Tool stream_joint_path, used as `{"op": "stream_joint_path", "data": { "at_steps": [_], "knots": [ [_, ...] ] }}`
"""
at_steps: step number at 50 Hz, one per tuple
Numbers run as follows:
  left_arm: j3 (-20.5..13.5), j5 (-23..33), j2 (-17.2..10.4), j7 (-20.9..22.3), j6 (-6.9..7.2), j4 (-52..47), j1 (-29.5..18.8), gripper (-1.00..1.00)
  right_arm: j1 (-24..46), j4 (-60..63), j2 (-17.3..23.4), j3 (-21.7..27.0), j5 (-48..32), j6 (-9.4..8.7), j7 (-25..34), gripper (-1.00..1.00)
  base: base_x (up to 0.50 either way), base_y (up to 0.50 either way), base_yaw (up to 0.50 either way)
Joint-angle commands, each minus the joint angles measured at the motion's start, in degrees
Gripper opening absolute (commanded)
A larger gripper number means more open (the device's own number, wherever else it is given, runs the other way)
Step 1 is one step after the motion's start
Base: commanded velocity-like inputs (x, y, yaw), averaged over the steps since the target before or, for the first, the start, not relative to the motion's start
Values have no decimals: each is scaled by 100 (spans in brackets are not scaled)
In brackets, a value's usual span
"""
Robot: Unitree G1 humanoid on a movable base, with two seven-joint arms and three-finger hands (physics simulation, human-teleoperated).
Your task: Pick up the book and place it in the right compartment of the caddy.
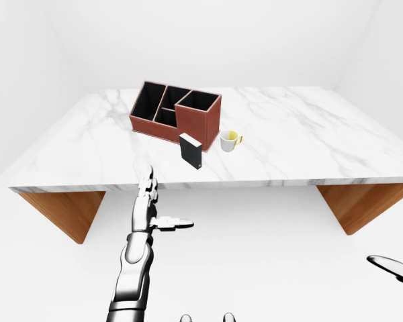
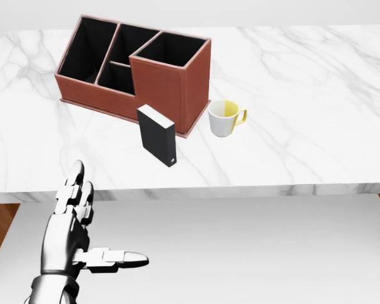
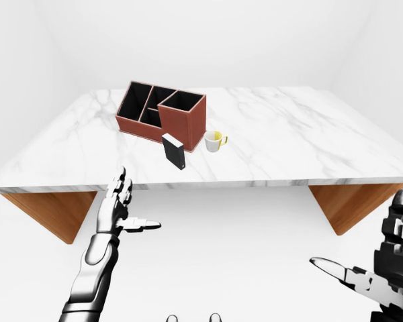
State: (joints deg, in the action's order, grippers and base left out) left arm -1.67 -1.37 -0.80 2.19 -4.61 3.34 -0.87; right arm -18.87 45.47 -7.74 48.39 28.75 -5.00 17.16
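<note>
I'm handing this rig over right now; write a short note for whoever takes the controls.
Left hand: open, empty, below the white marble table's near edge.
Right hand: open, empty, low at the right-eye view's right.
Black hardcover book: upright on the table, beside the brown leather caddy; white mug with yellow inside to its right.
Done: nothing.
Left: grasp the book, place it in the caddy's right compartment.

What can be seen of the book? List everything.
The book is a black, thick, box-like volume with a pale top edge and a small light mark low on its spine. It stands upright on the marble table, by the near corner of the brown caddy, left of the mug. No fingers touch it.
</note>
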Motion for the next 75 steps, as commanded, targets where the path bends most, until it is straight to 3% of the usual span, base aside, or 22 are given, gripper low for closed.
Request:
{"op": "stream_joint_path", "data": {
  "at_steps": [1,9,14,17,34,48,75],
  "knots": [
    [-35,-54,-7,-32,110,-84,2,100,-157,-134,-87,772,568,0,249,100,0,0,0],
    [2,2,-4,-6,-3,4,1,100,-254,-423,-62,1355,1090,0,437,100,0,0,0],
    [5,-3,-4,4,63,-93,35,100,-312,-519,-40,1644,1342,0,520,100,0,0,0],
    [-20,32,-4,-57,10,-20,-7,100,-371,-663,-23,2031,1761,0,522,100,0,0,0],
    [-8,36,-10,-41,-39,129,-51,100,-540,-1301,49,2665,2169,0,875,100,0,0,0],
    [10,50,-6,-35,-10,38,-6,100,-620,-1619,74,2924,2329,0,1081,100,0,0,0],
    [10,67,-3,-40,-22,66,-9,100,-607,-1725,76,2908,2234,0,1053,100,0,0,0]
  ]
}}
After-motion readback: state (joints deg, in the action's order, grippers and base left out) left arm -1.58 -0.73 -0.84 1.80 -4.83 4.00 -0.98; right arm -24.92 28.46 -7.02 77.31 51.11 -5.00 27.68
